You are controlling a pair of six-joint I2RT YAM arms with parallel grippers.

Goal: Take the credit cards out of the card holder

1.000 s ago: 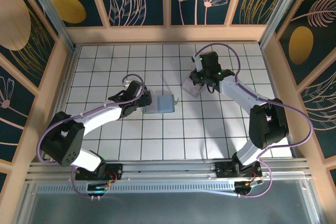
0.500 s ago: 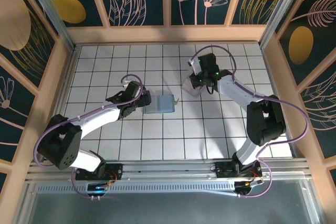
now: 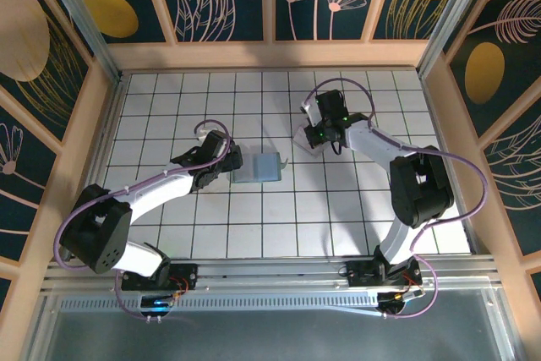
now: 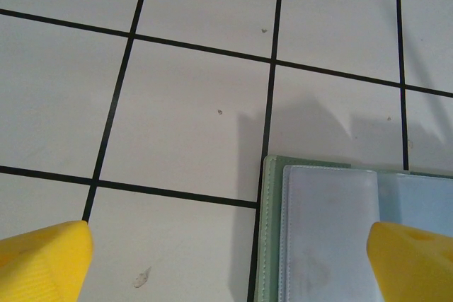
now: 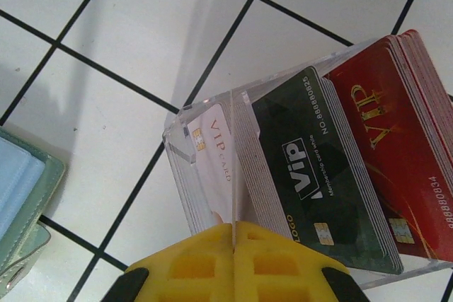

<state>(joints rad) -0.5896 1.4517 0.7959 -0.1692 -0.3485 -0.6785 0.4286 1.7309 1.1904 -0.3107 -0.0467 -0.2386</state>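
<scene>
The grey-blue card holder lies flat on the tiled floor, and its pale blue pocket and green edge sit between my left fingertips. My left gripper is at the holder's left edge, open, its yellow fingertips far apart with nothing held. My right gripper hangs over a clear plastic box. It is shut on a thin pale credit card, seen edge-on and reaching down into the box. A corner of the holder shows at the lower left of the right wrist view.
The clear plastic box stands right of the holder. It holds upright stacks of white, black and red VIP cards. Wooden walls enclose the tiled floor.
The right wrist has settled lower over the clear box, and its elbow has swung. The left gripper and the card holder have stayed in place.
</scene>
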